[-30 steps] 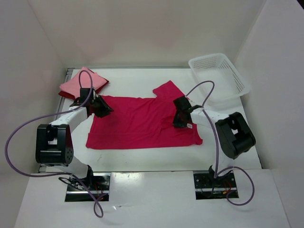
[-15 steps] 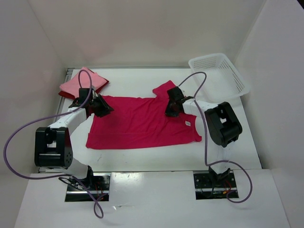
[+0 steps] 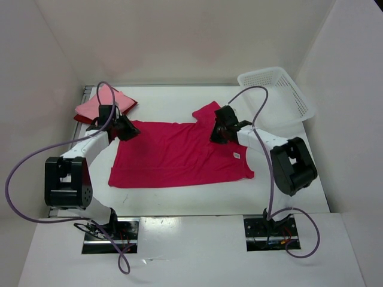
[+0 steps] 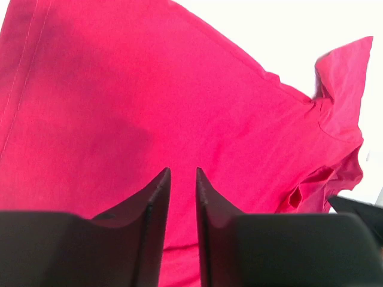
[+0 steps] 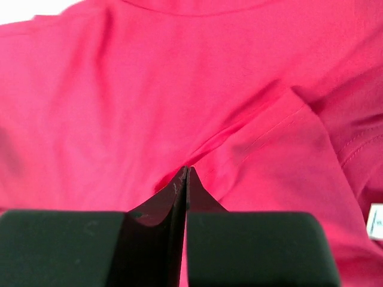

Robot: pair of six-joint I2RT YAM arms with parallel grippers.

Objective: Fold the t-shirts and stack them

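**Top view.** The dark red t-shirt [image 3: 80, 119] lies mostly hidden beneath the light pink t-shirt [image 3: 102, 103], with only its edges showing. The left gripper [image 3: 131, 133] covers the far-left corner of the magenta-crimson t-shirt [image 3: 179, 155]. The print on the white label [image 3: 237, 156] is too small to read.

**Left wrist.** The shirt is cropped by the frame. A dark object [image 4: 359, 210] is cut off at the right edge and cannot be identified.

**Right wrist.** The shirt is cropped on nearly all sides. It cannot be told whether the closed right gripper [image 5: 186, 171] pinches cloth.

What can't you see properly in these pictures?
1. Dark red t-shirt: top view, mostly covered by the pink t-shirt.
2. White label: right wrist view, cut off by the picture edge, unreadable.
3. Right hand: right wrist view, its shut jaws hide whether the magenta t-shirt is pinched.
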